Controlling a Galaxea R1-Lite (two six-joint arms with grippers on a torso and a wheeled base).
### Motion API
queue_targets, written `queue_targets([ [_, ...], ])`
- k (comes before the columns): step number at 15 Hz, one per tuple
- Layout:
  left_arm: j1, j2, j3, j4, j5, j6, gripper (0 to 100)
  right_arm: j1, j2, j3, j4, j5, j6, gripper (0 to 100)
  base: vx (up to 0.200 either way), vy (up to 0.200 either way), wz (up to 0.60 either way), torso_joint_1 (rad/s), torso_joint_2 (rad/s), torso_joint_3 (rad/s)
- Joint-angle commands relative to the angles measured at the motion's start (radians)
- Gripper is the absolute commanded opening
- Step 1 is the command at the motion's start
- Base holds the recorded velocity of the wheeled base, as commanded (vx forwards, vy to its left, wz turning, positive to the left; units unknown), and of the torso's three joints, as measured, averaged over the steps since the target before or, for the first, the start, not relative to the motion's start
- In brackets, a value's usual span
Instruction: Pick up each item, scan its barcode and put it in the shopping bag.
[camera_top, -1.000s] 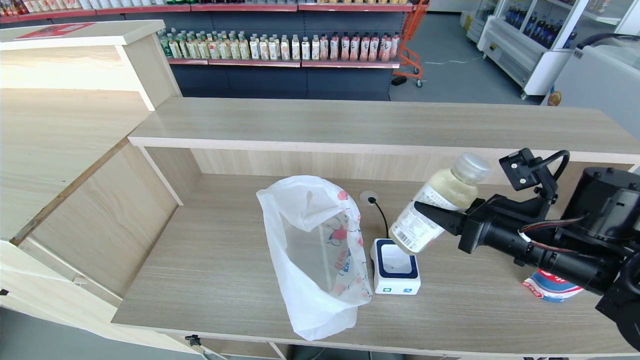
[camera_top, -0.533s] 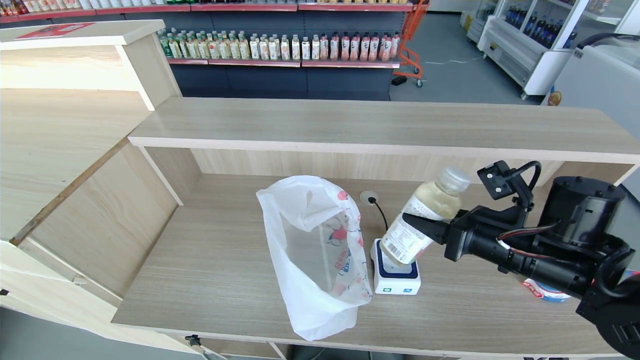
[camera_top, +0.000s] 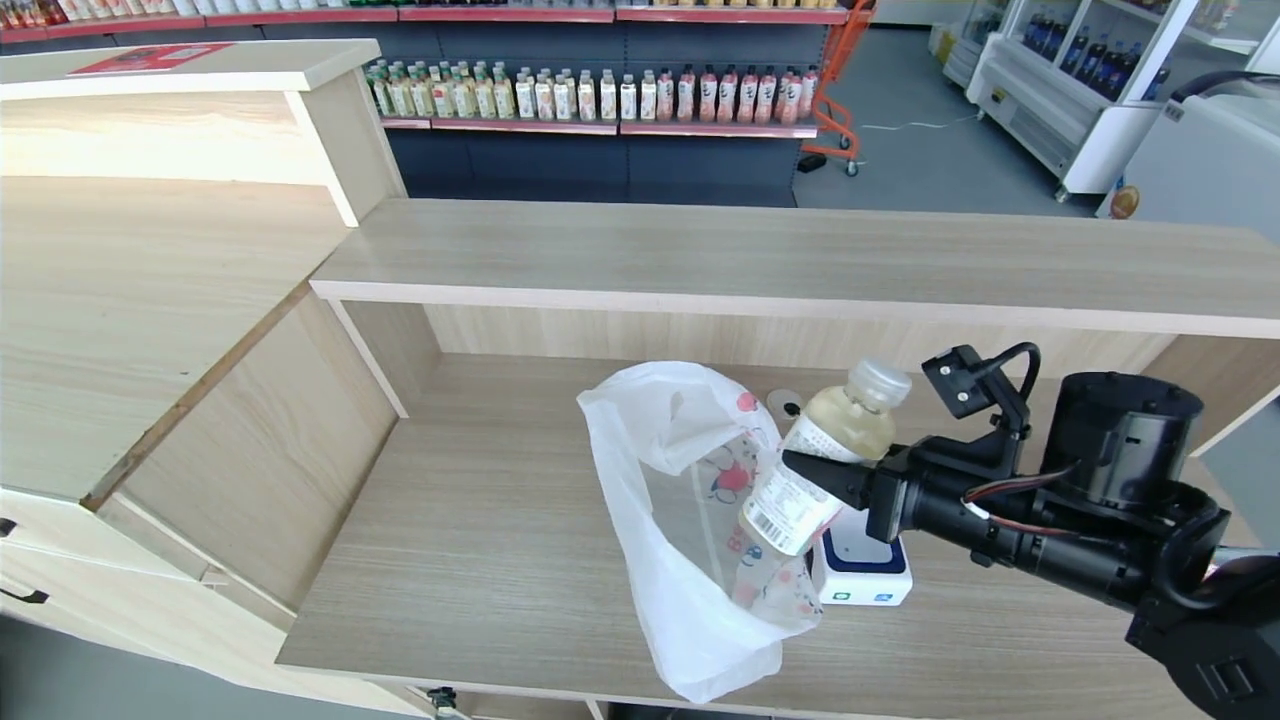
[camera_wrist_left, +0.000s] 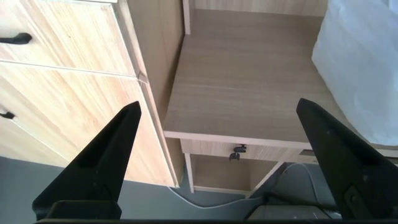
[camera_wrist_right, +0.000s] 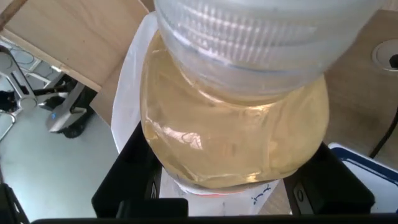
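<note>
My right gripper (camera_top: 815, 470) is shut on a pale yellow drink bottle (camera_top: 815, 460) with a clear cap and a white barcode label. The bottle is tilted, its base at the rim of the white plastic shopping bag (camera_top: 690, 520), just left of the white and blue scanner (camera_top: 862, 565). In the right wrist view the bottle (camera_wrist_right: 233, 124) sits between the black fingers (camera_wrist_right: 134, 177), with the bag (camera_wrist_right: 134, 93) behind it. My left gripper (camera_wrist_left: 217, 162) hangs open off the counter's front edge, near the bag (camera_wrist_left: 360, 68).
The wooden counter (camera_top: 480, 560) has a raised back ledge (camera_top: 800, 255) and a higher side unit (camera_top: 150, 270) on the left. A cable port (camera_top: 785, 403) lies behind the scanner. Drawers (camera_wrist_left: 56, 87) flank the counter's front. Store shelves with bottles (camera_top: 600, 95) stand behind.
The head view has shifted, so the scene sits further right. My right gripper has lowered the bottle and carried it left from above the scanner to the bag's rim.
</note>
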Motion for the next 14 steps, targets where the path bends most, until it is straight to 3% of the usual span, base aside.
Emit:
queue_targets([
  [1, 0.001, 0.0, 0.0, 0.0, 0.0, -0.001, 100, -0.001, 0.067, -0.005, -0.004, -0.02, -0.001, 0, 0.0, 0.0, 0.0, 0.0, 0.0, 0.0],
  [4, 0.001, 0.0, 0.0, 0.0, 0.0, -0.001, 100, 0.005, 0.18, -0.013, -0.041, -0.042, -0.047, 0, 0.0, 0.0, 0.0, 0.0, 0.0, 0.0],
  [8, 0.001, 0.0, 0.0, 0.0, 0.0, -0.001, 100, 0.043, 0.376, -0.07, -0.248, -0.043, -0.088, 0, 0.0, 0.0, 0.0, 0.0, 0.0, 0.0],
  [14, 0.001, 0.0, 0.0, 0.0, 0.0, -0.001, 100, 0.066, 0.487, -0.152, -0.266, -0.056, -0.124, 0, 0.0, 0.0, 0.0, 0.0, 0.0, 0.0],
])
